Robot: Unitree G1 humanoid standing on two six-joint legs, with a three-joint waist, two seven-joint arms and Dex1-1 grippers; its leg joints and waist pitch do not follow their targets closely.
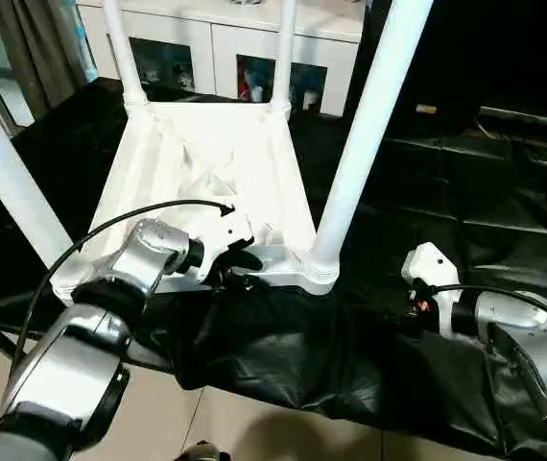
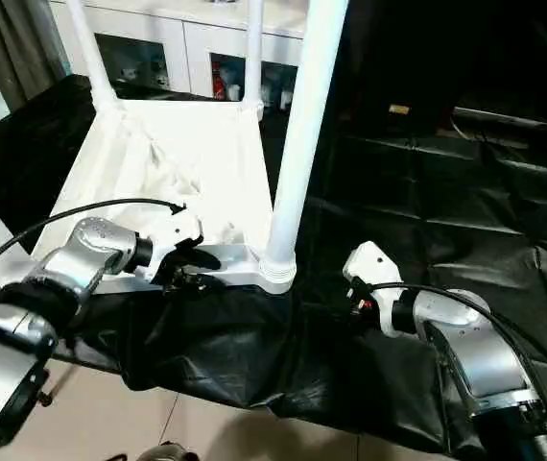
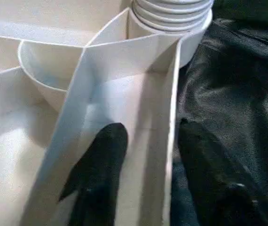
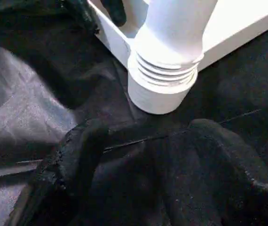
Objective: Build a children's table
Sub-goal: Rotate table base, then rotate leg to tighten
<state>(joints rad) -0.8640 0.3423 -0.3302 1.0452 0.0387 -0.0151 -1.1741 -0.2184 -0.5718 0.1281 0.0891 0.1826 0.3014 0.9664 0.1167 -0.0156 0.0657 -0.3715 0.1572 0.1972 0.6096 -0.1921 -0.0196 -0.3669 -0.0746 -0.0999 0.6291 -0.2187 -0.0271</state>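
The children's table (image 1: 206, 163) lies upside down on the black-draped work table, ribbed underside up. Its white legs stand in the corner sockets, the nearest two at the left (image 1: 5, 173) and right (image 1: 369, 125). My left gripper (image 1: 240, 269) straddles the near rim wall (image 3: 169, 155). One black finger (image 3: 101, 174) sits inside the rim with a gap to the wall. The other finger (image 3: 204, 179) is outside on the cloth. My right gripper (image 4: 148, 132) hovers open over the cloth, pointing at the near right leg's ribbed socket (image 4: 162, 80), nothing between its fingers.
Black cloth (image 1: 465, 192) covers the work table, wrinkled and hanging over the near edge above the tiled floor (image 1: 254, 423). A white cabinet (image 1: 216, 48) with glass doors stands behind. A curtain (image 1: 34, 48) hangs at the back left. A black cable (image 1: 110, 226) loops over my left forearm.
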